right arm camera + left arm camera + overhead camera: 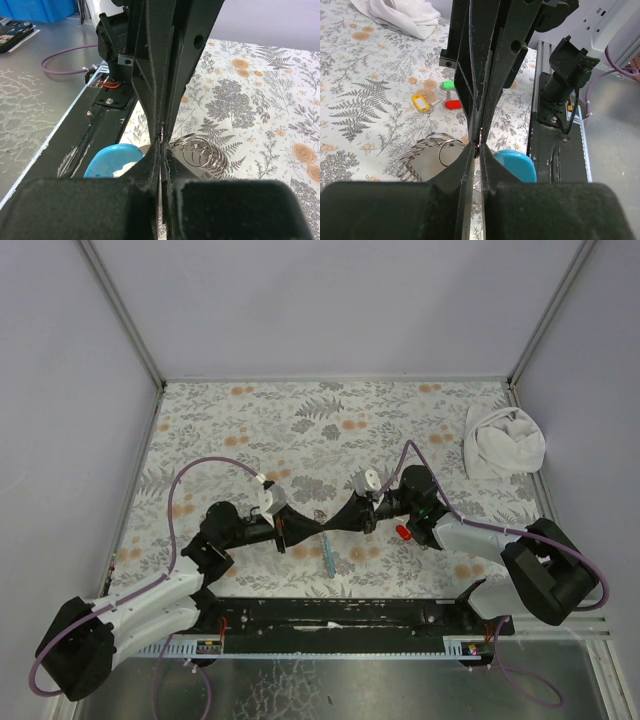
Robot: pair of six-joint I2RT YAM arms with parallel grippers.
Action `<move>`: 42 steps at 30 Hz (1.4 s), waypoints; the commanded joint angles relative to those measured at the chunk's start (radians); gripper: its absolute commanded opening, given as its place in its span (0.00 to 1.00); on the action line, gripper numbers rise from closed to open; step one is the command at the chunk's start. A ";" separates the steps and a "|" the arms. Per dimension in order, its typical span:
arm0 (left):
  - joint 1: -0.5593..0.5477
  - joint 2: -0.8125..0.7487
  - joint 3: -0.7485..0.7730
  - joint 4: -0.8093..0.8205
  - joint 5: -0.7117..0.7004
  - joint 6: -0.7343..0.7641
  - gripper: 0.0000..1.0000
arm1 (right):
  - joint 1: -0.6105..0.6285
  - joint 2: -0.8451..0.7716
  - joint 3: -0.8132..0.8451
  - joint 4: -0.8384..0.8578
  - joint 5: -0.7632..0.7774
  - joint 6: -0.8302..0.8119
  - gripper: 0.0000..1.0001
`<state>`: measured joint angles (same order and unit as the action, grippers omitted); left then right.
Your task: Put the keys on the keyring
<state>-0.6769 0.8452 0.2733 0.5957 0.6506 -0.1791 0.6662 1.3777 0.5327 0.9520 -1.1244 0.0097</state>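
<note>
Black fingers of left gripper (477, 149) and right gripper (162, 146) pinch narrow, tip to tip; can't tell what's held. Go slow; red key (404, 532) sits at 3 o'clock.

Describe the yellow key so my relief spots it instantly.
In the left wrist view, go down from the white cloth at the top onto the floral table. Three small keys lie left of the dark jaws; the yellow key is leftmost, white-faced, with the red key and green key nearer the jaws.
</note>
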 commanded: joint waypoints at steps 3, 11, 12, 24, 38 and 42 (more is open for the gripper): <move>0.005 0.012 0.028 0.037 -0.006 0.003 0.00 | 0.004 -0.011 0.027 0.092 -0.028 0.011 0.00; 0.005 0.019 0.060 -0.063 -0.058 0.030 0.00 | 0.004 -0.093 0.002 -0.076 0.089 -0.098 0.25; 0.005 0.026 0.064 -0.070 -0.062 0.030 0.00 | 0.004 -0.109 -0.002 -0.104 0.117 -0.113 0.28; 0.006 0.051 0.085 -0.112 -0.075 0.032 0.00 | 0.004 -0.344 -0.041 -0.471 0.733 0.013 0.68; 0.004 0.085 0.092 -0.116 -0.070 0.038 0.00 | 0.004 -0.434 0.012 -0.880 1.171 0.231 0.99; 0.005 0.090 0.095 -0.118 -0.071 0.037 0.00 | 0.004 -0.340 0.081 -0.993 1.259 0.276 0.99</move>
<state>-0.6731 0.9329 0.3340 0.4553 0.5827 -0.1593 0.6674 0.9668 0.5159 0.0772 -0.0109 0.2096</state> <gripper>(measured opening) 0.009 0.987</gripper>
